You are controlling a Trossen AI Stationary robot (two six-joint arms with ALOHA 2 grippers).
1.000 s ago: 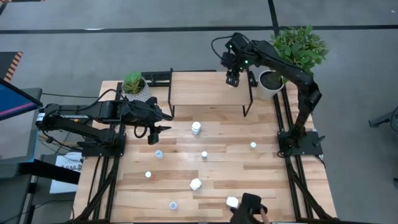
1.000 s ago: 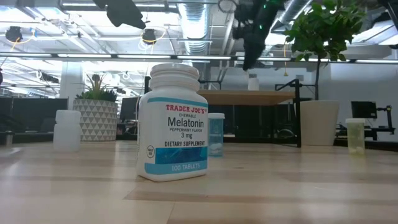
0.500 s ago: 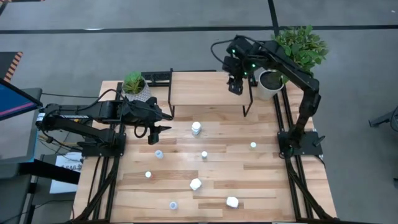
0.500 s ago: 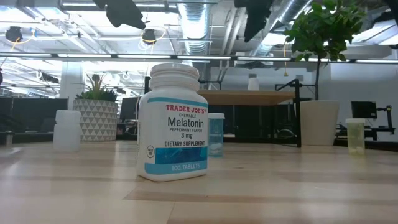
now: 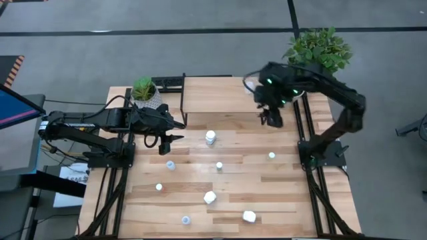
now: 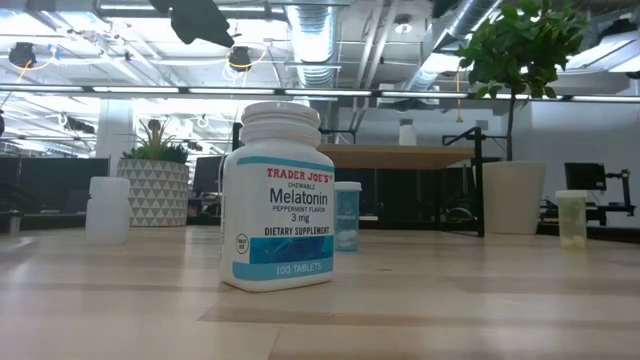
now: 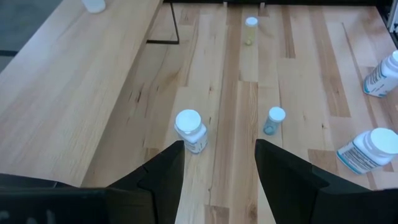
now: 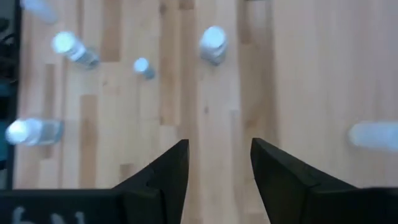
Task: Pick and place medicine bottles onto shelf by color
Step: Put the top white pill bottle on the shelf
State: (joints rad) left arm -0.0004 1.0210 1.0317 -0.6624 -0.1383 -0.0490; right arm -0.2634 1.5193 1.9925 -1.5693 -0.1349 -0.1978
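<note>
The light-wood shelf [image 5: 220, 97] stands at the table's far side. One white bottle [image 6: 407, 132] stands on its top; it also shows in the left wrist view [image 7: 93, 5]. Several bottles stand or lie on the table: a white one [image 5: 211, 137], small ones [image 5: 219, 166] [image 5: 271, 155] [image 5: 170, 165], and larger white ones [image 5: 209, 197] [image 5: 249, 216] near the front. My right gripper [image 5: 273, 120] [image 8: 219, 162] is open and empty, in the air just past the shelf's right near corner. My left gripper [image 5: 165, 144] [image 7: 217, 162] is open and empty at the left, with the white bottle [image 7: 189, 129] just beyond its fingertips.
A small plant in a patterned pot [image 5: 144, 91] stands left of the shelf. A larger plant in a white pot [image 5: 313, 57] stands at its right. A white Melatonin bottle [image 6: 278, 195] stands close to the low camera. Bare tabletop lies between the bottles.
My right gripper has left the shelf's right end. It has risen, then swung toward the table's near and right side, and now hangs over the table off the shelf's corner. The white bottle stays standing on the shelf. A person's hand at the near edge has withdrawn.
</note>
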